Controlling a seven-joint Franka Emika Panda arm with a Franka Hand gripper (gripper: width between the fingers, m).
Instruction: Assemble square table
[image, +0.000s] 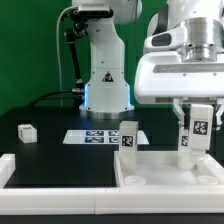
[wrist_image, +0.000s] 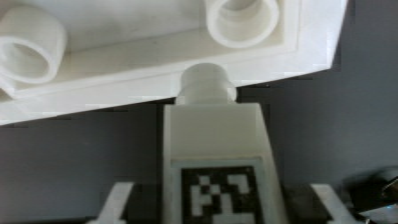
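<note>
Exterior view: the tool hangs at the exterior view's right, clamped on the held leg, upright above the tabletop near its rim. A standing leg rises from the tabletop toward the exterior view's left, and a loose leg sits well apart on the black table.

Wrist view: the held leg's peg meets the tabletop's edge, short of the nearest socket. Seating this leg seems to be the step in hand. Next it likely needs to move inward over the socket, then lower and twist. The rim is close, with open room above.
</note>
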